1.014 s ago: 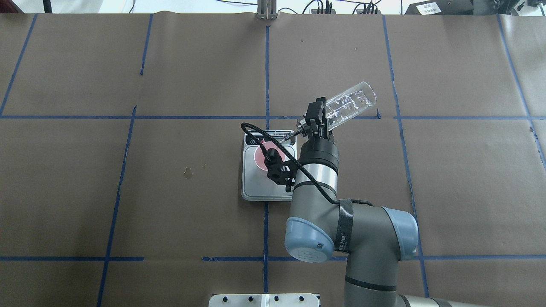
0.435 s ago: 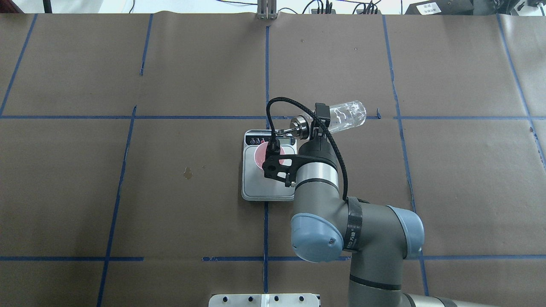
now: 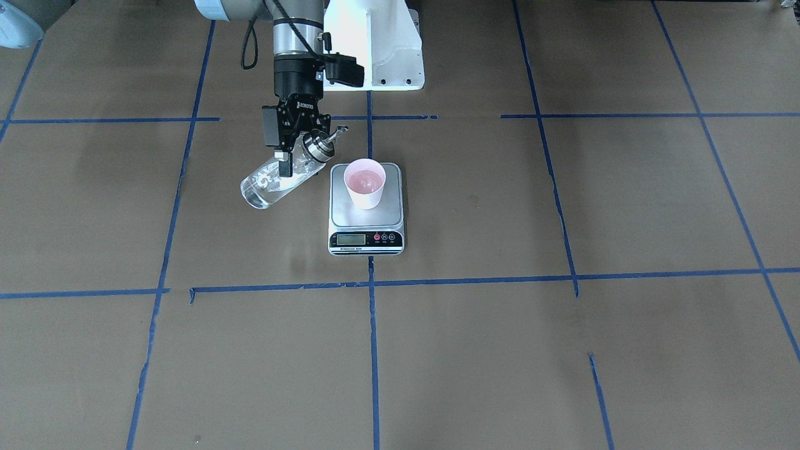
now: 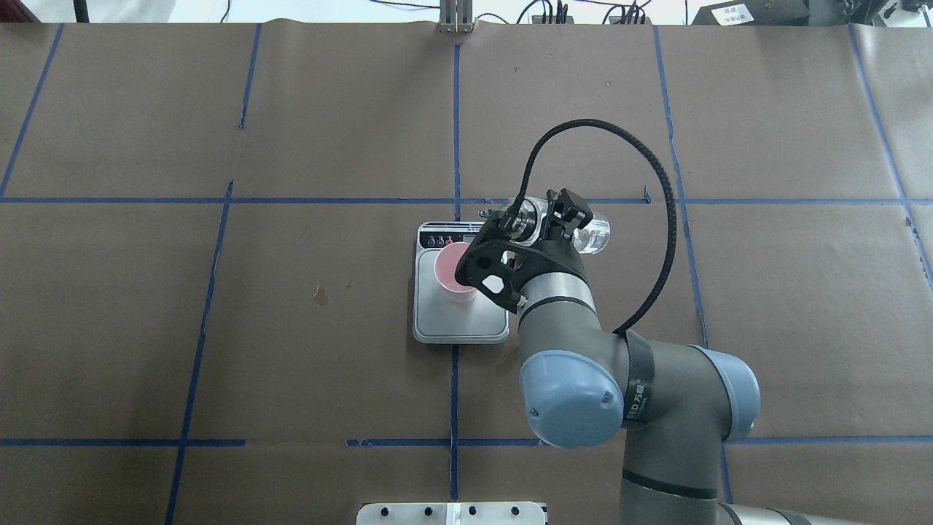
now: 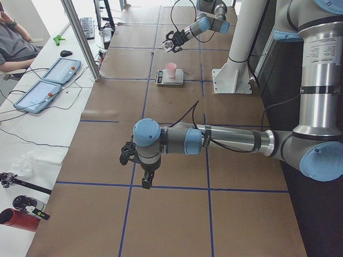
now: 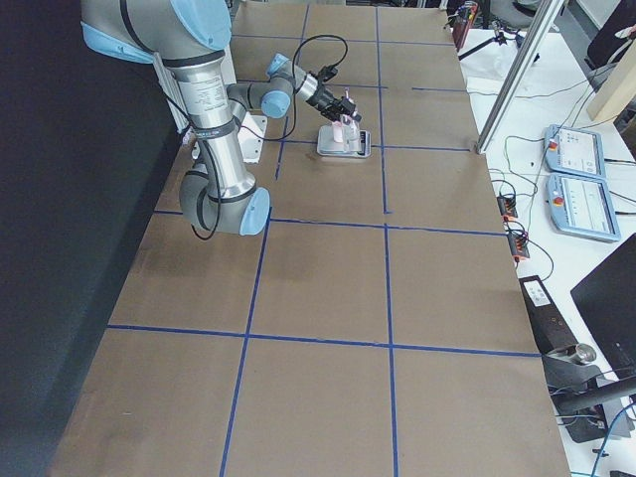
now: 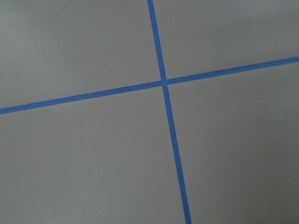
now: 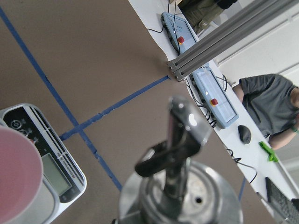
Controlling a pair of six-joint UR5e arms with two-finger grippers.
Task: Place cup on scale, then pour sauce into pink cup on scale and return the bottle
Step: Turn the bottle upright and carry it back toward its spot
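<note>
One bottle (image 3: 265,184), pinched in the right jaws, hangs tilted spout-up just right of the scale (image 3: 375,220), apparently to hold sauce back from the cup (image 3: 365,182); whether the left jaws are spread cannot be told.

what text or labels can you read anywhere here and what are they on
"ROBOTIQ": small white print on the body of the right gripper, which holds the bottle.
Scale: the print under the display and the button marks are too small to read; no digits legible.
Arm strap: white print, too blurred to read.
Label on the black box at the table's far edge: too small to read.
</note>
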